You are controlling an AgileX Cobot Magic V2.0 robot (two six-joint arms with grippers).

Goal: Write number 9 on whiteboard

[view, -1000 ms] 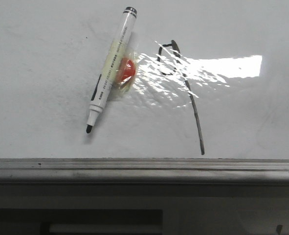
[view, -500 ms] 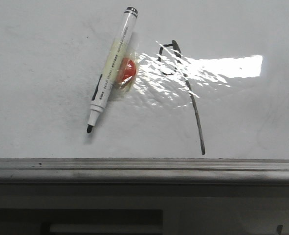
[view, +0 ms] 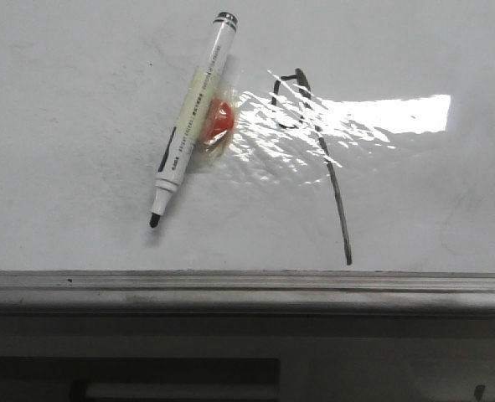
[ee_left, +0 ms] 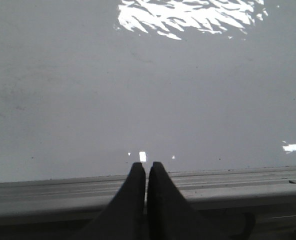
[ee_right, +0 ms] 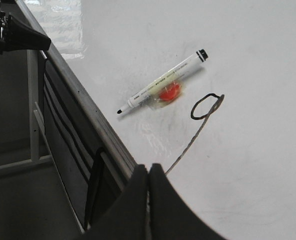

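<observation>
Two grippers show only in their wrist views, and neither holds anything. Largest is the whiteboard (view: 79,100), glossy, with a bright glare patch and a grey rail (view: 247,285) along its near edge. On it, right of centre in the front view, stands the 9 (view: 314,142): a small loop on top, a long slanted tail ending just above the rail. Left of the 9 lies a marker (view: 190,117), uncapped, tip toward the rail, with a red blob (view: 219,119) taped against its barrel. The left gripper (ee_left: 146,170) has its fingers pressed together over the rail. The right gripper (ee_right: 148,172) is likewise closed and empty, near the tail's end.
</observation>
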